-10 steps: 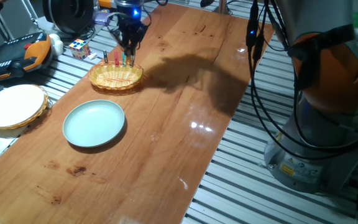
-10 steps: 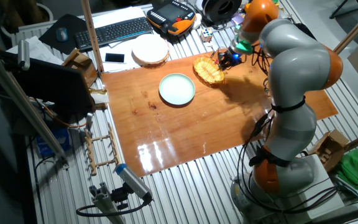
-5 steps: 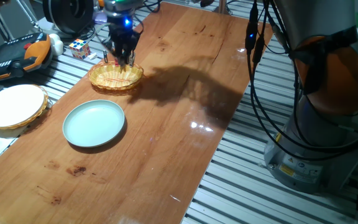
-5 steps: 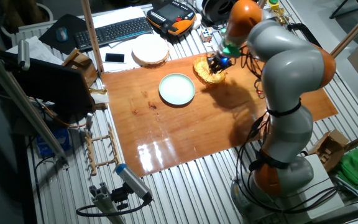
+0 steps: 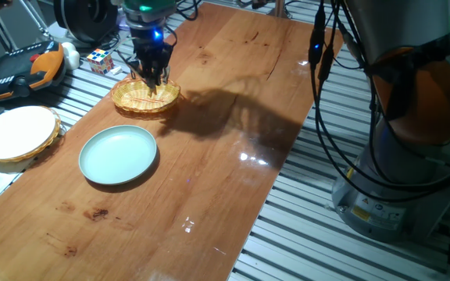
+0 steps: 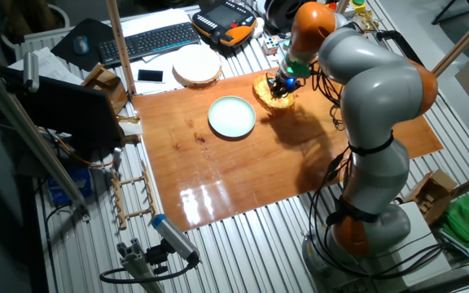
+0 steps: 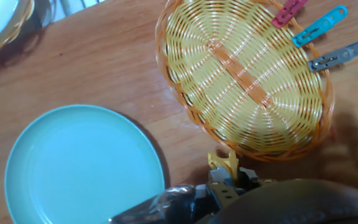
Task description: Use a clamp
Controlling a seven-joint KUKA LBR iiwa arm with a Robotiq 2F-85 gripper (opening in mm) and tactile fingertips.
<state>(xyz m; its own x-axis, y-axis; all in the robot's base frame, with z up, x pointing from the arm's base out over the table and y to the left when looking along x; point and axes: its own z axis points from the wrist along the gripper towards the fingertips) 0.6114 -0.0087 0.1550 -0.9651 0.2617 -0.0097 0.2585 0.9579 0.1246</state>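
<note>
No writing, label, brand or number can be read from here. The sticker low on the robot's base (image 5: 363, 211) carries print too small to make out, and the keys of the keyboard (image 6: 149, 41) at the far end, beyond the worktop (image 6: 300, 155), are just a blur.

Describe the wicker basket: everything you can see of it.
The wicker basket is a shallow oval tray of woven yellow cane with an orange rim and an orange strip running along the middle of its floor. It sits flat on the wooden table, apart from the light blue plate. Nothing lies inside it. Three pegs are clipped on one part of its rim: pink, blue and grey. The gripper hovers over it.
</note>
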